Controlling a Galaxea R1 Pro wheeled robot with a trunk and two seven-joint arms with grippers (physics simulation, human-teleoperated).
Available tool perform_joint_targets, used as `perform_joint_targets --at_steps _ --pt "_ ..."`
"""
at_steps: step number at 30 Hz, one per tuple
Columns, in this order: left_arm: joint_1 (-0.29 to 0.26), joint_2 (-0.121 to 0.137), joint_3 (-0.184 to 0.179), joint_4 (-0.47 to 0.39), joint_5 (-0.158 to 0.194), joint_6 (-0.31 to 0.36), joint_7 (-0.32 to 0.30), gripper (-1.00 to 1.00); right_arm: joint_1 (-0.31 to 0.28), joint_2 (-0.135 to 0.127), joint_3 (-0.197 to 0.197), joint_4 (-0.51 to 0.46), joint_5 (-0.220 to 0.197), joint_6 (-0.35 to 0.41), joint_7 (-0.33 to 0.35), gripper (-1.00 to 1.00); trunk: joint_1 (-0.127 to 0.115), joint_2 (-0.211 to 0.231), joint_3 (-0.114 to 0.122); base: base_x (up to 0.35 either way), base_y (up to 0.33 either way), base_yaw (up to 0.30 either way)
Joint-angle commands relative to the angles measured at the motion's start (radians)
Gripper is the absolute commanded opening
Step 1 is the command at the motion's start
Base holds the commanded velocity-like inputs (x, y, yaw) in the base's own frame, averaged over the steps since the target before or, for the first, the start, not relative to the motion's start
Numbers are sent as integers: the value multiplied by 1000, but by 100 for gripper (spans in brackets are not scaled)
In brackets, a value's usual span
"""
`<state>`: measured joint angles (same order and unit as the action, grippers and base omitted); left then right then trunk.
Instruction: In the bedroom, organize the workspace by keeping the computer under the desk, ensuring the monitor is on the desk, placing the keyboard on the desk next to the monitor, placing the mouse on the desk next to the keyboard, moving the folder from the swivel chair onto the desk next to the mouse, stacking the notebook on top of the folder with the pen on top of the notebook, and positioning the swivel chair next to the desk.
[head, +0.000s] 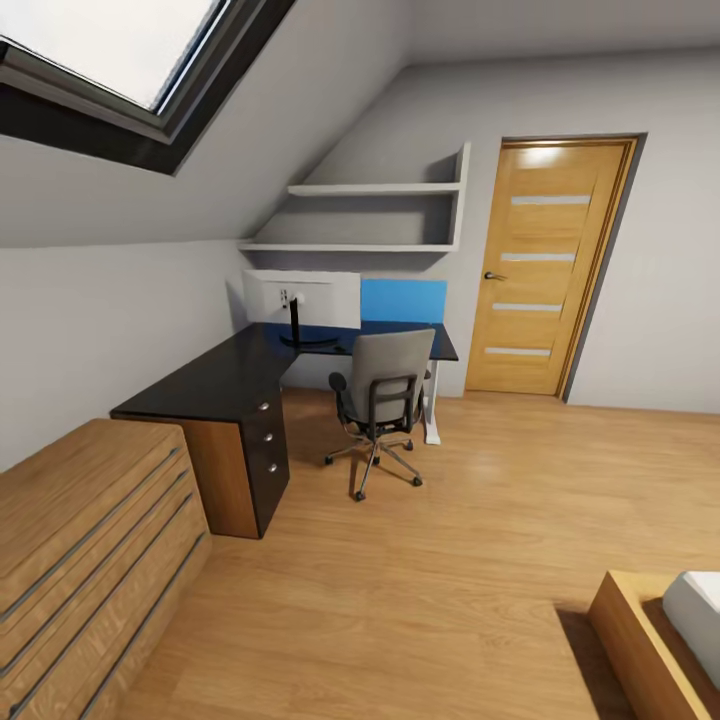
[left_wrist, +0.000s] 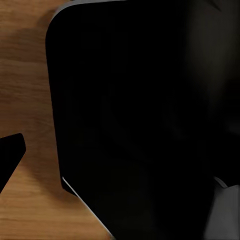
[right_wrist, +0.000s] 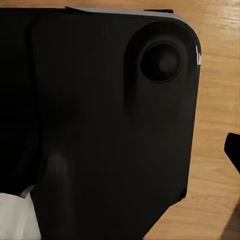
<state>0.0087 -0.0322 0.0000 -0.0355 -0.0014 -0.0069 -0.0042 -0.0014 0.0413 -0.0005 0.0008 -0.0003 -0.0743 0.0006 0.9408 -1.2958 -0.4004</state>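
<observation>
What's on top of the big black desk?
On the desk stands the monitor, its white back facing us, on a thin black stand. The rest of the visible top looks bare. The swivel chair hides part of the desk's far end, so anything there is covered.

A broad matte-black body panel (left_wrist: 140, 120) with rounded corners and a thin pale edge is seen in the left wrist view; a like black panel (right_wrist: 100, 125) is seen in the right wrist view, marked by a round raised knob (right_wrist: 161, 62) within a circular recess; a whitish part (right_wrist: 15, 217) is seen at its corner.
</observation>
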Motion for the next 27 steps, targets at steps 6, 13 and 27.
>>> perform_joint_targets --at_steps 6,13,27 --pt "1 3 0 -4 1 -1 0 100 0 -2 -3 -5 -2 -4 -2 100 -23 42 18 0 0 0" --pt "1 5 0 -30 3 -1 0 100 0 -4 -2 -28 -1 -14 -2 100 -50 91 40 0 0 0" --pt "1 0 1 -147 3 -2 -8 100 0 -33 -5 -129 0 -213 -8 100 -104 189 84 0 0 0"
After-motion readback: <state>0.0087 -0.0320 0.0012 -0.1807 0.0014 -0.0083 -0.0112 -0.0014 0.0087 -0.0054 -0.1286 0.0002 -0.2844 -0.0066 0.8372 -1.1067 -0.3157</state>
